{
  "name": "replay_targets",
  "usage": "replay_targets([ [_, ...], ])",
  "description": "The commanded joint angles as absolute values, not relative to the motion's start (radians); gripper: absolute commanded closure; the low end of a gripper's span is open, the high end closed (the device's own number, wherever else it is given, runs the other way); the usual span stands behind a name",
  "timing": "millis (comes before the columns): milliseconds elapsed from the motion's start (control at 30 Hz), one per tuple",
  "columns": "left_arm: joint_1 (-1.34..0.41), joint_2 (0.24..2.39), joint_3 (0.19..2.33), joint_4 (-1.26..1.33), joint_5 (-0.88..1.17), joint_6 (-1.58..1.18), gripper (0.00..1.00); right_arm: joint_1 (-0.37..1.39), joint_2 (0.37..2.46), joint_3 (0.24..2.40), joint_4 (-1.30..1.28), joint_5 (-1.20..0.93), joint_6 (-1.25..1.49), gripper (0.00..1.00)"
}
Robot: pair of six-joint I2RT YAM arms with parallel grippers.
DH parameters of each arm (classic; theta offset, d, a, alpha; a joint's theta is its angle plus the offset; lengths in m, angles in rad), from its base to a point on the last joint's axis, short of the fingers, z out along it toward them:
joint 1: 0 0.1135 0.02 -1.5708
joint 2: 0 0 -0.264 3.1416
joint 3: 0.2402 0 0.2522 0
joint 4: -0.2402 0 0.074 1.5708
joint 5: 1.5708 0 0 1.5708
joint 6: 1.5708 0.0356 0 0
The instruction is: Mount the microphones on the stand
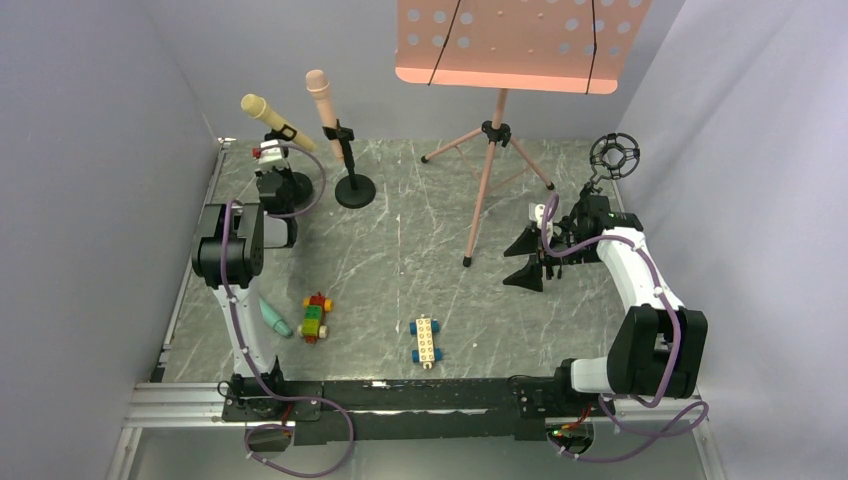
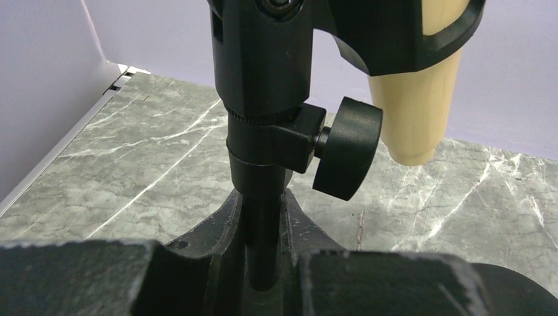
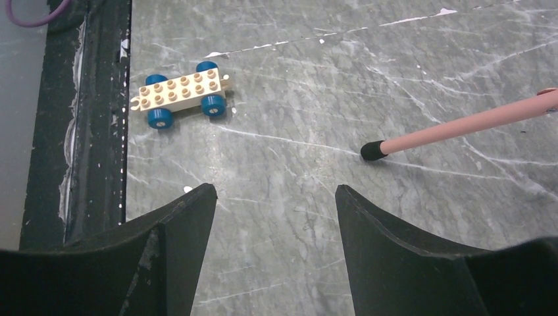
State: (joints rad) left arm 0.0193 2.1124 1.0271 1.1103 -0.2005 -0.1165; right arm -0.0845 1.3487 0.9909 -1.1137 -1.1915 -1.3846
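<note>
The pale yellow microphone point(image 1: 268, 118) sits tilted in the clip of the left black stand point(image 1: 290, 185). Its lower end shows in the left wrist view point(image 2: 414, 112). My left gripper point(image 1: 275, 186) is shut on that stand's pole point(image 2: 263, 230), below the clamp knob point(image 2: 347, 148). The pink microphone point(image 1: 324, 104) stands in the clip of the second black stand point(image 1: 354, 190). The teal-green microphone point(image 1: 276, 319) lies on the table beside my left arm, partly hidden by it. My right gripper point(image 1: 527, 262) point(image 3: 275, 191) is open and empty over bare table.
A pink music stand point(image 1: 510, 40) on a tripod stands at the back middle; one leg tip point(image 3: 372, 151) is near my right gripper. A black shock mount point(image 1: 613, 155) stands at the back right. Two toy brick cars point(image 1: 316, 317) point(image 1: 425, 340) lie near the front edge point(image 3: 181, 99).
</note>
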Motion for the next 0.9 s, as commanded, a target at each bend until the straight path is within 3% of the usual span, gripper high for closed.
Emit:
replay_targets([
  [0,0.021,2.099,1.109,1.227,-0.199,-0.125,0.86,-0.089,1.351,1.032,-1.135,-1.231,-1.439,0.28],
  [200,0.021,2.101,1.114,1.219,-0.203,-0.131,0.68,-0.09,1.351,1.035,-1.138,-1.231,-1.439,0.28],
  [500,0.021,2.083,1.087,1.228,-0.192,-0.14,0.57,-0.092,1.344,1.035,-1.131,-1.227,-1.433,0.27],
  [867,0.021,1.937,0.907,1.243,-0.15,-0.141,0.19,-0.094,1.315,1.029,-1.123,-1.222,-1.43,0.27],
])
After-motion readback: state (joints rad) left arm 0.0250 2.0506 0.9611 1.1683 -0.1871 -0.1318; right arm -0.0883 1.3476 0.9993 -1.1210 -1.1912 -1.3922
